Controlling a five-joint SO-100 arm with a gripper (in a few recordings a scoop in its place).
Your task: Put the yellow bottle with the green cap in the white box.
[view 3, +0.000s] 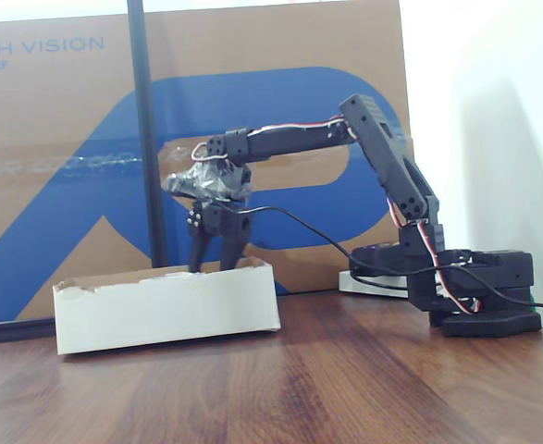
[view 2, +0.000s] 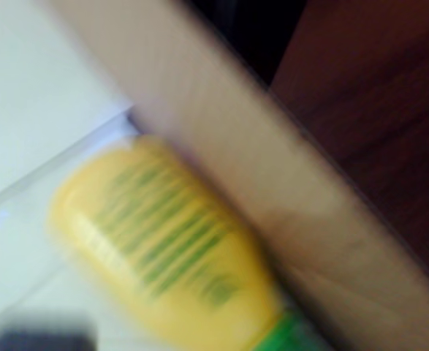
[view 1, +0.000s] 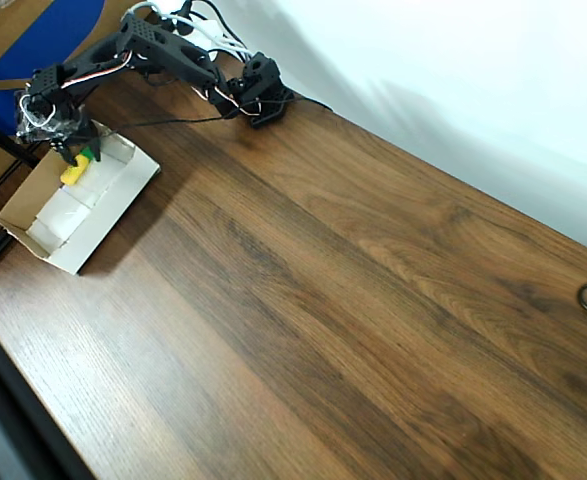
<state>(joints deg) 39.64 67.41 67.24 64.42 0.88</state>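
Yellow bottle with the green cap (view 1: 77, 167) is lying inside the white box (view 1: 123, 190), near the box's far end in the overhead view, right beneath the gripper (view 1: 70, 152). In the wrist view the bottle (view 2: 166, 252) is filling much of the frame as a smooth, rounded, glossy yellow body with blurred green printing, its green cap just poking in at the bottom edge; it is resting against the box's plain brown cardboard inner wall (view 2: 287, 219), with white padding showing to the left.

The box is a shallow rectangular cardboard tray, and the overhead view is showing its white padding pieces and brown edges, while the fixed view is presenting only its white outer side (view 3: 169, 310) with a ragged top rim, hiding the bottle altogether. The table (view 1: 353, 300) is dark wood-grain laminate. A large brown-and-blue carton (view 3: 58, 157) is standing behind the box in the fixed view.

The black arm (view 3: 391, 176) is reaching from its base, upper link rising and leaning, forearm running roughly level toward the box, and the gripper (view 3: 213, 264) is angled down into the tray. The fingers appear spread slightly apart in the fixed view, though with their tips hidden behind the box wall, and the claw is not yet gripping the bottle.
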